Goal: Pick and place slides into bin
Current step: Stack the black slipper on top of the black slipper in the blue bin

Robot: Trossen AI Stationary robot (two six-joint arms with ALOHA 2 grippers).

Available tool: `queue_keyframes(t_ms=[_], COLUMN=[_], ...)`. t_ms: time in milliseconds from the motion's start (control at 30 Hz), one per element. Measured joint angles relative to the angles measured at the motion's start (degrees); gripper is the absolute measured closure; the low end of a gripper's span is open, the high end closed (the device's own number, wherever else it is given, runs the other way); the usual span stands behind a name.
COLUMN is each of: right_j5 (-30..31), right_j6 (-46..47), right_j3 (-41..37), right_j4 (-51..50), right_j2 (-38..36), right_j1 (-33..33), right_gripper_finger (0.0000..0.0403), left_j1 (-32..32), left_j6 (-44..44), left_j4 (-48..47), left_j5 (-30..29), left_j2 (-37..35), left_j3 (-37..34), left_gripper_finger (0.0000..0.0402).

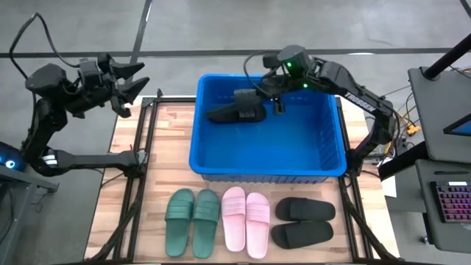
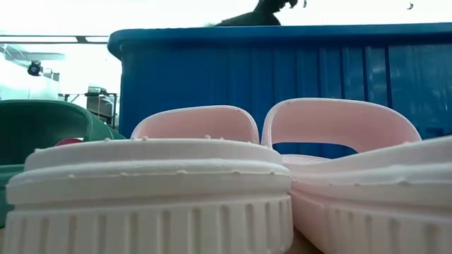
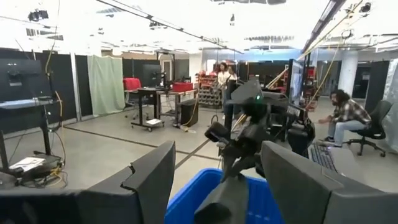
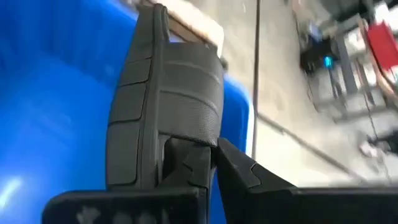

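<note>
My right gripper (image 1: 271, 94) is shut on a black slide (image 1: 235, 109) over the far part of the blue bin (image 1: 221, 158). In the low view the slide's top (image 2: 247, 17) shows above the bin's rim (image 2: 282, 32). On the table's near side, soles down, lie a dark green pair (image 1: 193, 221), a pink pair (image 1: 245, 221) and two black slides (image 1: 303, 221). My left gripper (image 1: 134, 82) is open and empty, raised beyond the table's far left corner; in its own view (image 3: 217, 186) it faces the right arm. My right gripper pinches the black slide at its wide strap (image 4: 198, 127) between its two fingers (image 4: 239, 168). The fingers come from the table's right side, slanting down. The slide sticks out toward the table's left, turned on its side, held clear over the bin.
The bin takes up the table's middle and far part. The slides lie in a row between the bin's near wall and the table's near edge. Bare wood (image 1: 165, 140) lies left of the bin. People show in the room beyond.
</note>
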Motion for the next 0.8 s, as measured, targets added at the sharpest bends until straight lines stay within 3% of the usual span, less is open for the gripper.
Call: queue_keyframes(t_ms=[133,467,800], right_j5=[2.8,2.3,4.8], right_j6=[-2.2,-8.3,-21.3], right_j3=[-7.3,-32.1,-48.3], right_j4=[2.8,28.2,52.4], right_j2=[-3.6,-11.2,-8.1], right_j1=[-1.9,-2.8,-5.4], right_gripper_finger=[0.0395,0.0395,0.0395], left_j1=[0.0,0.0,0.0], left_j6=[0.0,0.0,-0.1], left_j4=[0.0,0.1,0.2], left_j5=[0.0,-1.4,-2.0], left_j2=[0.3,2.3,4.8], left_j3=[0.0,0.0,0.0], left_gripper_finger=[0.0178,0.0178,0.0178])
